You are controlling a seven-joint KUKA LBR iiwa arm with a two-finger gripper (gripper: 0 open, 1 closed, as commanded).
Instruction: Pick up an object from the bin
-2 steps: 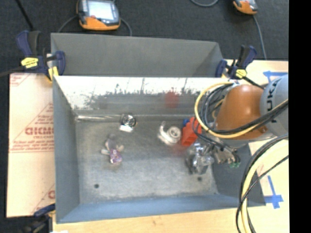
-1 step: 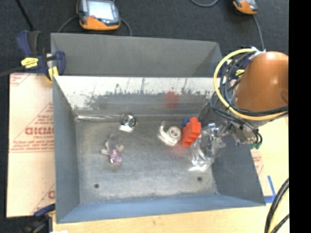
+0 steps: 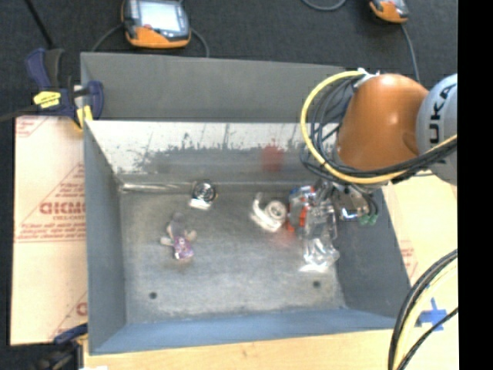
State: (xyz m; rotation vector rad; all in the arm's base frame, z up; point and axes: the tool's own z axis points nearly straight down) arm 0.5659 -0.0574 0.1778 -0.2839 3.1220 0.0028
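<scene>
My gripper (image 3: 319, 208) hangs low at the right side of the bin, close to the floor. Just below it lies a crumpled clear plastic piece (image 3: 317, 254), touching or nearly touching the gripper's lower end. To its left sits a white ring-shaped thing (image 3: 267, 213), like a small roll. A small red bit (image 3: 292, 223) shows between that roll and the gripper.
Near the back wall, left of centre, lies a small shiny round thing (image 3: 202, 193). A small purple and grey piece (image 3: 181, 244) rests further left on the floor. The orange cover and looped cables on the wrist overhang the bin's right back corner.
</scene>
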